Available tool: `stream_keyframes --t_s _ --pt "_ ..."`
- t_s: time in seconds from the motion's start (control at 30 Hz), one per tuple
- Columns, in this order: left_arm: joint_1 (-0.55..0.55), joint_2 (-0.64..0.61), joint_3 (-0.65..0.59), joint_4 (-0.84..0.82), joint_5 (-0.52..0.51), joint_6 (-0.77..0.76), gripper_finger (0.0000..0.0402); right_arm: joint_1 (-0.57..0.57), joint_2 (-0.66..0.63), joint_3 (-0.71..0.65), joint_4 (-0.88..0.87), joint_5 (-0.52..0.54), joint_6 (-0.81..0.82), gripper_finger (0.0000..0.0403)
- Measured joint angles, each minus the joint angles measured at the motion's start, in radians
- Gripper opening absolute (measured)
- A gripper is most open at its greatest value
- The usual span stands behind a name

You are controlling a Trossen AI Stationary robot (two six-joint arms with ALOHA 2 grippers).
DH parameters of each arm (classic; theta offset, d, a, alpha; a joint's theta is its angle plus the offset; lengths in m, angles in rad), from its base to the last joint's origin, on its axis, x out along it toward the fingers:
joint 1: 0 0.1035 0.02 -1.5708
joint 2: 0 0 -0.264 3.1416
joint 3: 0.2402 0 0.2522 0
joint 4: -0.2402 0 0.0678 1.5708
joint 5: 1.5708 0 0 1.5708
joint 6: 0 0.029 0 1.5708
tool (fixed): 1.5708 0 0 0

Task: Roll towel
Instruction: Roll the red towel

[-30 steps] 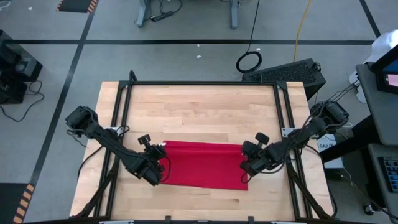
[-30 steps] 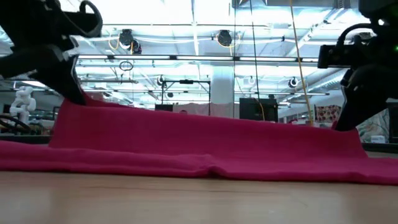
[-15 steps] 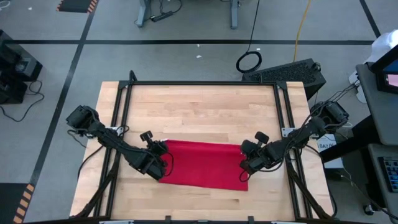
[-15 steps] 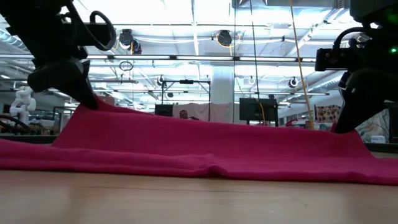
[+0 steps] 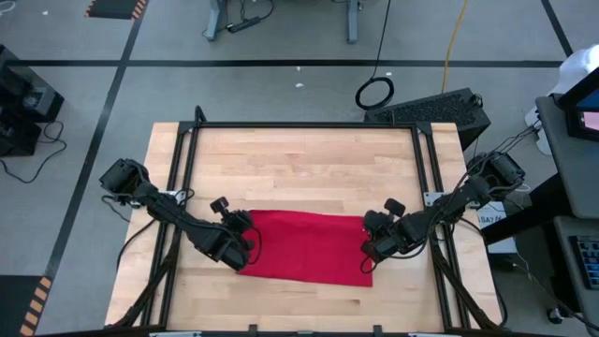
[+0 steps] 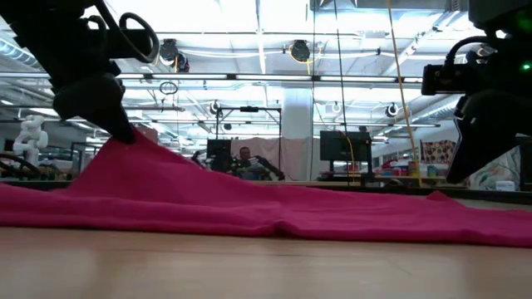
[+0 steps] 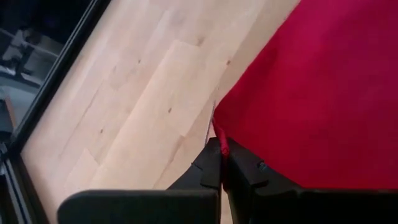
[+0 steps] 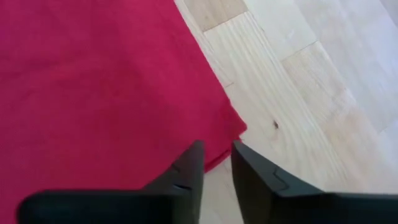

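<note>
2 black arms [image 5: 178,220], blk cables

My left gripper [image 7: 219,163] fingers [image 7: 249,171] pinch the red towel [image 7: 311,93] corner, lifted off the light wood worktop [image 7: 137,106].

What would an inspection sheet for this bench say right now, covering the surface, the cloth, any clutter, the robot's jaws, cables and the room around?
Surface: pale wooden table inside a black frame, bare beyond the cloth.
Job's things: red towel lying mostly flat near the front edge, not rolled; its left corner is lifted.
Clutter: nothing seen on the table.
Grippers: left gripper has its jaws shut on the towel's lifted corner. Right gripper hovers over the towel's right corner, jaws slightly apart, holding nothing.
Cables: a yellow cable and a coiled black cable on the floor behind the table.
Surroundings: grey floor, a dark case behind the table, workshop hall beyond.
</note>
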Motion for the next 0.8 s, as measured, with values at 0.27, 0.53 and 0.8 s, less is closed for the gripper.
stream_keyframes --t_s 0.27,0.53,0.8 --pt "0.004 0.0 0.001 -0.004 0.0 -0.046 0.0025 0.0 -0.012 0.014 -0.05 -0.045 0.023 0.0135" --pt "0.018 -0.093 0.039 -0.021 0.06 -0.044 0.01 0.004 -0.117 0.087 -0.136 -0.041 0.026 0.0137" --pt "0.05 -0.15 0.045 -0.148 0.083 -0.048 0.0162 0.028 -0.171 0.088 -0.027 -0.041 0.079 0.0126"
